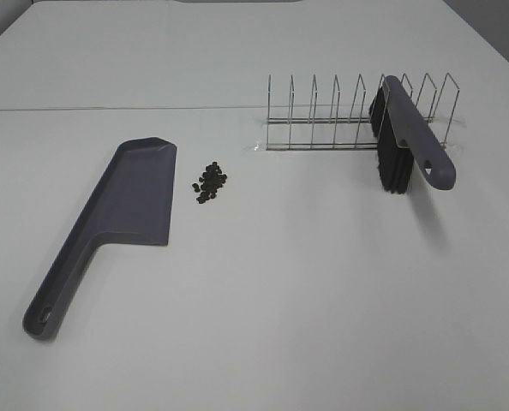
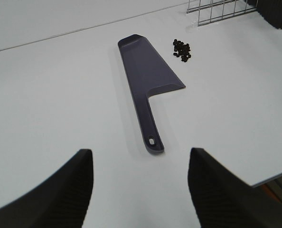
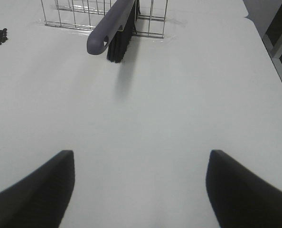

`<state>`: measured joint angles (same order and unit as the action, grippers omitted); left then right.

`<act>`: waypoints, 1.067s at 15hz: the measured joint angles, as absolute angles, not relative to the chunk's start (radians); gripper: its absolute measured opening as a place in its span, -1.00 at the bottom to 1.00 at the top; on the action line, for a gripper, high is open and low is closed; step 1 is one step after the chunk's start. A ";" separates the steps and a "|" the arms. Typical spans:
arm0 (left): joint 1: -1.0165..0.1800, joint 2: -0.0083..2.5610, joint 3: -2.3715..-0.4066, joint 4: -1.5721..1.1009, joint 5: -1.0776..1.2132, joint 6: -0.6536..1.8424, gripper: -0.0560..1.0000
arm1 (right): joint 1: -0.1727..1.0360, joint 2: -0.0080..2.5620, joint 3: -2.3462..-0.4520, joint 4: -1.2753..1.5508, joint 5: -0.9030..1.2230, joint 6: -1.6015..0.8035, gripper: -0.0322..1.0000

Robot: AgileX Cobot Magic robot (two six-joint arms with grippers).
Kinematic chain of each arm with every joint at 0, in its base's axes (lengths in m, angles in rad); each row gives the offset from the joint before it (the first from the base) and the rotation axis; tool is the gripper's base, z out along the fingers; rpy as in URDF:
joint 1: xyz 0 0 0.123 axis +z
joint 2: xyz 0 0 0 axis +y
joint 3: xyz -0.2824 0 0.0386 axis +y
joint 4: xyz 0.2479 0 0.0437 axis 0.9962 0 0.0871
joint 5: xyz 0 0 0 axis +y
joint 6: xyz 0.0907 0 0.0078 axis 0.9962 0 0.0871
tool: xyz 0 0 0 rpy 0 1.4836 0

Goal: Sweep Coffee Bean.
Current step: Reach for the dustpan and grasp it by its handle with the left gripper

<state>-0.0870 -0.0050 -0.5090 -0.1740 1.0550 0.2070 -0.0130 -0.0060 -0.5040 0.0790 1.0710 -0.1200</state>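
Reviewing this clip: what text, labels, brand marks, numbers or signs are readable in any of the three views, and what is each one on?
None: no readable text appears in any view.
The dustpan and the brush show plain grey-purple plastic with no visible marking.
The wire rack, the coffee beans and the white table carry no label, number or sign.
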 joint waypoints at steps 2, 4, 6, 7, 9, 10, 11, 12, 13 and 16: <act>-0.087 -0.005 -0.509 -0.174 1.055 0.207 0.19 | -0.013 -0.006 -0.504 0.079 1.071 -0.120 0.48; -0.087 -0.005 -0.509 -0.174 1.055 0.207 0.19 | -0.013 -0.006 -0.504 0.079 1.071 -0.120 0.48; -0.087 -0.005 -0.509 -0.174 1.055 0.207 0.19 | -0.013 -0.006 -0.504 0.079 1.071 -0.120 0.48; -0.087 -0.005 -0.509 -0.174 1.055 0.207 0.19 | -0.013 -0.006 -0.504 0.079 1.071 -0.120 0.48; -0.087 -0.005 -0.509 -0.174 1.055 0.207 0.19 | -0.013 -0.006 -0.504 0.079 1.071 -0.120 0.48; -0.087 -0.005 -0.509 -0.174 1.055 0.207 0.19 | -0.013 -0.006 -0.504 0.079 1.071 -0.120 0.48; -0.087 -0.005 -0.509 -0.174 1.055 0.207 0.19 | -0.013 -0.006 -0.504 0.079 1.071 -0.120 0.48; -0.087 -0.005 -0.509 -0.174 1.055 0.207 0.19 | -0.013 -0.006 -0.504 0.079 1.071 -0.120 0.48; -0.087 -0.005 -0.509 -0.174 1.055 0.207 0.19 | -0.013 -0.006 -0.504 0.079 1.071 -0.120 0.48; -0.087 -0.005 -0.509 -0.174 1.055 0.207 0.19 | -0.013 -0.006 -0.504 0.079 1.071 -0.120 0.48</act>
